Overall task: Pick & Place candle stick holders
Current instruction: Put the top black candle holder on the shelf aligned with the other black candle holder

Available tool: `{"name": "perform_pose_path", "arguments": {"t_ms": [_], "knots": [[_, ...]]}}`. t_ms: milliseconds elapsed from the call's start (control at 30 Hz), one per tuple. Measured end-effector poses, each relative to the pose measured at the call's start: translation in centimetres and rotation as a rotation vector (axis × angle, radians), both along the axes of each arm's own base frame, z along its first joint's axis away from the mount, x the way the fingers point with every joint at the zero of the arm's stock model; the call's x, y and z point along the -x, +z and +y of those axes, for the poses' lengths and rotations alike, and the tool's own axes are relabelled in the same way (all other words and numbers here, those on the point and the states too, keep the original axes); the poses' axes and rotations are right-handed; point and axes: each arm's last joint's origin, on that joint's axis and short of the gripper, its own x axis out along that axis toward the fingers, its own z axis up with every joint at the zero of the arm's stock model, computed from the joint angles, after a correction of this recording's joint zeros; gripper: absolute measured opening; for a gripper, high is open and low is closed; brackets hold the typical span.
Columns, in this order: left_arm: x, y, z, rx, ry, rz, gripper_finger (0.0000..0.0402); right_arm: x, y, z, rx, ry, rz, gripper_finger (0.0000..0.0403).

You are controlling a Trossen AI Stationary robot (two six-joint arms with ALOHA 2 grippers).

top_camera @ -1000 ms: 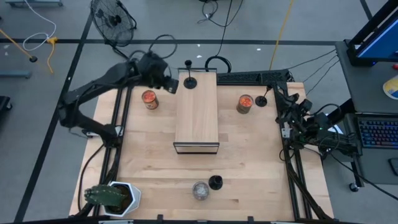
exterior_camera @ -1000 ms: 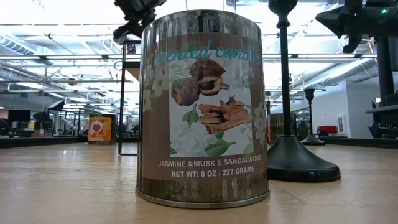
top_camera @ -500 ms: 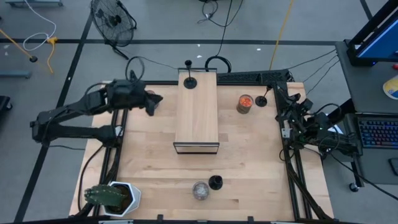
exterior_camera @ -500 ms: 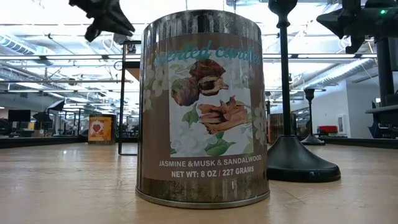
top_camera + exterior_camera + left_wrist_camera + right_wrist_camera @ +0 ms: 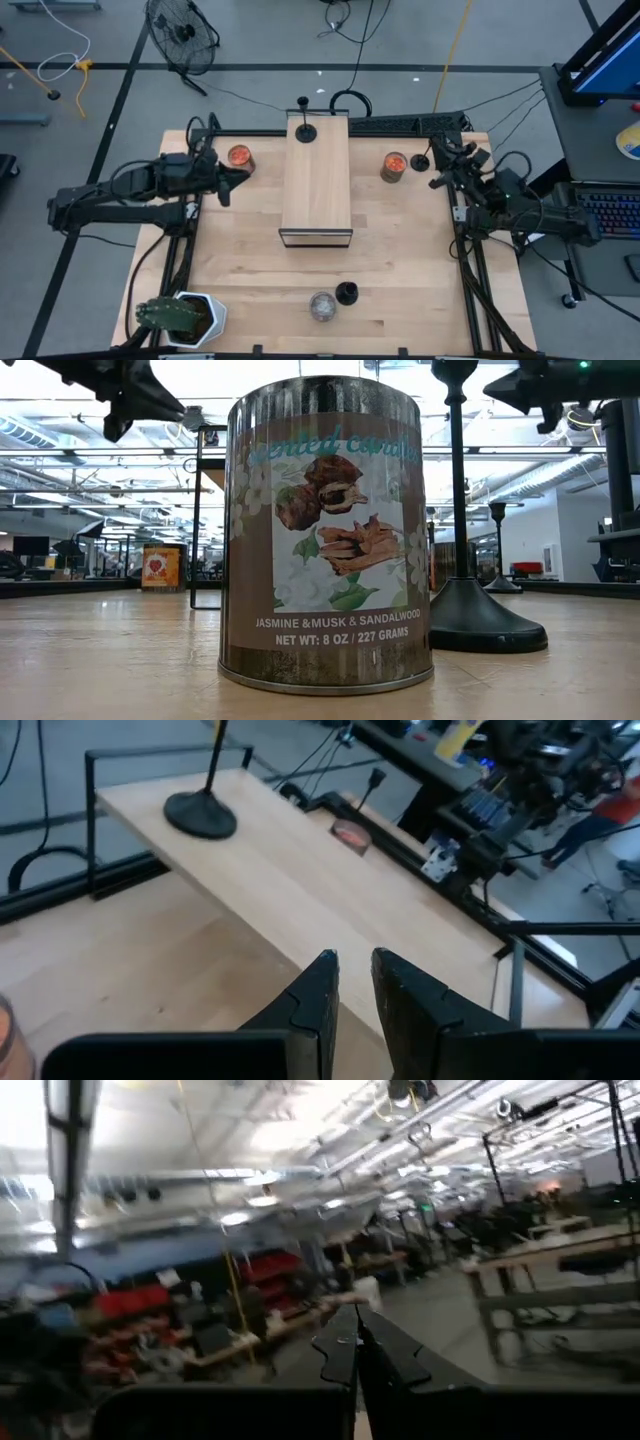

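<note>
Three matte-black candle stick holders show in the high view. One stands by its disc base on the far end of the wooden box; it also shows in the left wrist view. One stands at the far right beside a tin. One stands near the front edge, beside a silver tin; its base shows in the low view. My left gripper hovers left of the box, empty, its fingers a narrow gap apart. My right gripper is shut and empty at the table's right edge.
Two tins with orange-red tops stand left and right of the box. A silver candle tin stands near the front; it fills the low view. A potted plant is at the near left corner.
My left gripper has drawn back from the holder on the box's far end, going toward the table's left edge and a little nearer, empty. The holder stays upright on the box. My right arm has moved only a little at the right edge, beside the far right holder.
</note>
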Motion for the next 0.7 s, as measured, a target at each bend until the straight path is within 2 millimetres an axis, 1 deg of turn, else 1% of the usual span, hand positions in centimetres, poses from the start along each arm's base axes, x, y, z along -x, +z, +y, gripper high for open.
{"name": "perform_pose_path", "arguments": {"t_ms": [233, 333, 467, 533, 700], "knots": [[1.0, -1.6, -0.9, -0.037, -0.058, -0.065, 0.0072, -2.0, 3.1, -0.6, -0.063, -0.081, 0.178, 0.0000], [1.4, -2.7, -1.1, -0.039, -0.070, -0.079, 0.0072, -2.7, 4.4, -0.9, -0.104, -0.116, 0.220, 0.0000], [1.9, -3.8, -1.3, -0.051, -0.089, -0.118, 0.0072, -3.6, 5.7, -1.1, -0.159, -0.144, 0.272, 0.0000], [2.2, -4.2, -1.4, -0.064, -0.095, -0.141, 0.0072, -4.0, 6.2, -1.2, -0.187, -0.146, 0.299, 0.0000], [3.1, -5.3, -1.6, -0.091, -0.105, -0.166, 0.0072, -4.7, 7.9, -1.6, -0.274, -0.215, 0.354, 0.0000]]}}
